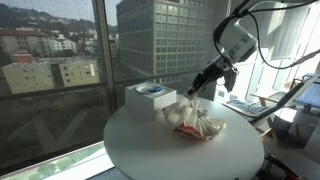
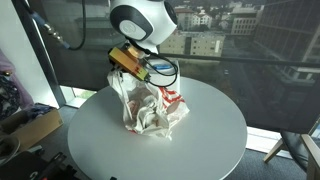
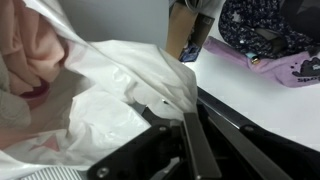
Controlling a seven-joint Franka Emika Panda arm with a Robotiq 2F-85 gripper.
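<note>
Gripper (image 1: 193,92): jaws almost fully closed, pinching a fold of the white plastic bag (image 1: 197,123) at its 12 o'clock edge. Bag lies crumpled near the centre of the round white table (image 1: 135,150), one side raised. Fingertips are visible at the plastic's edge in the wrist view; pink fabric shows inside the bag. White box (image 1: 150,97) at the bag's 10 o'clock. Large windows (image 1: 60,60), city buildings outside.

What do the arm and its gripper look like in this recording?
The arm is white with rounded joints and a dark round cap on one. The gripper is black, with an orange-yellow block on its side. Black cables loop loosely beside the wrist. The jaws are black; no markings are readable.
</note>
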